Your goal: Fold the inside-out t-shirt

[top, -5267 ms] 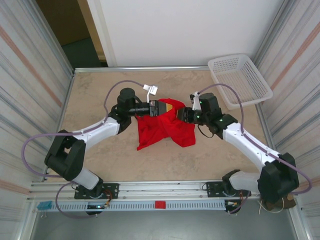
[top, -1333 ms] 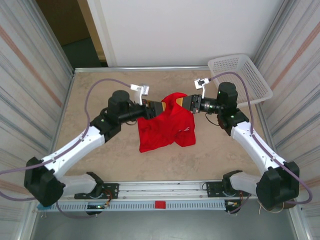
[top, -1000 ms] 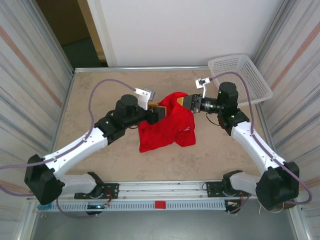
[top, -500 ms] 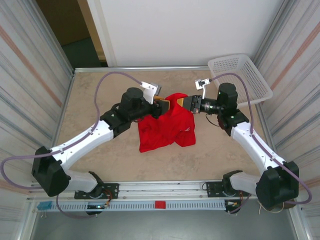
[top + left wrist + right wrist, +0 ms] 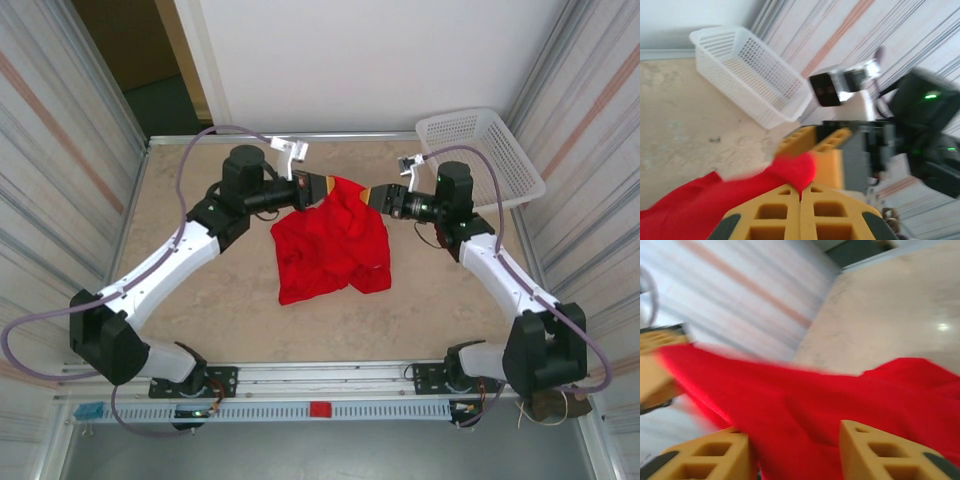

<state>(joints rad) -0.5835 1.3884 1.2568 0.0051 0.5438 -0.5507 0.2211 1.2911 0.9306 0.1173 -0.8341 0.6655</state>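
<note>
White arm links (image 5: 165,262) with black joints (image 5: 243,168); lilac cables (image 5: 215,128); honeycombed orange fingers (image 5: 782,217)

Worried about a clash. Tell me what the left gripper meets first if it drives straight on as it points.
The red t-shirt bunched ahead of the left gripper, then probably the right gripper facing it just beyond; depth is unclear.

White mesh basket (image 5: 518,147) on beige table's (image 5: 330,320) far-right corner, striped walls (image 5: 60,150)
</note>
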